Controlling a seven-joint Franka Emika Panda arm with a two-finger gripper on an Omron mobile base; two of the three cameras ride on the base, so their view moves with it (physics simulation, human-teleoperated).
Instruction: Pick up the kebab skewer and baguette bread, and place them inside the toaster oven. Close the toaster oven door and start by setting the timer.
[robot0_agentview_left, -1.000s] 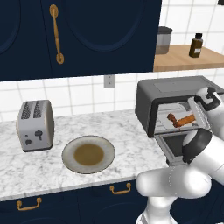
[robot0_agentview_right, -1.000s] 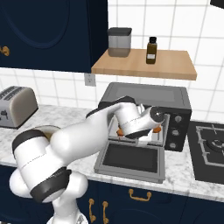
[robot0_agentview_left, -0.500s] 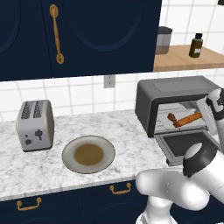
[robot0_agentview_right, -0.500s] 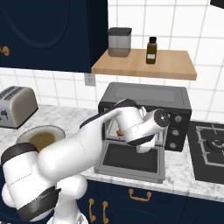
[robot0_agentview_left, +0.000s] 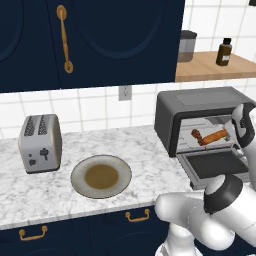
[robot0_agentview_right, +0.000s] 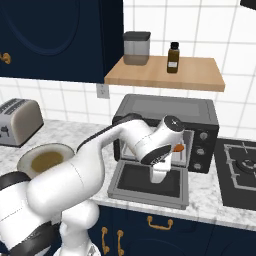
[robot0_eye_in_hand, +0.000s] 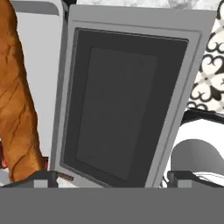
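The toaster oven (robot0_agentview_left: 200, 107) stands on the counter at the right, its door (robot0_agentview_left: 215, 165) folded down flat. On the rack inside lie the orange-brown baguette bread (robot0_agentview_left: 218, 135) and, just left of it, the red-brown kebab skewer (robot0_agentview_left: 196, 134). My gripper (robot0_agentview_right: 159, 175) hangs open over the lowered door (robot0_agentview_right: 150, 182), fingers pointing down, with nothing between them. In the hand view the baguette (robot0_eye_in_hand: 15, 109) runs along the left edge beside the door's dark glass (robot0_eye_in_hand: 118, 109), and the gripper (robot0_eye_in_hand: 113, 176) holds nothing.
An empty brown plate (robot0_agentview_left: 101, 175) and a silver two-slot toaster (robot0_agentview_left: 40, 142) sit left on the marble counter. The oven's knobs (robot0_agentview_right: 200, 145) are at its right edge. A stove top (robot0_agentview_right: 240, 165) lies further right. A shelf (robot0_agentview_right: 170, 75) above holds a jar and a bottle.
The hand has drawn back out of the oven cavity and turned down over the open door. Its jaws stay wide. Baguette and skewer rest inside the oven.
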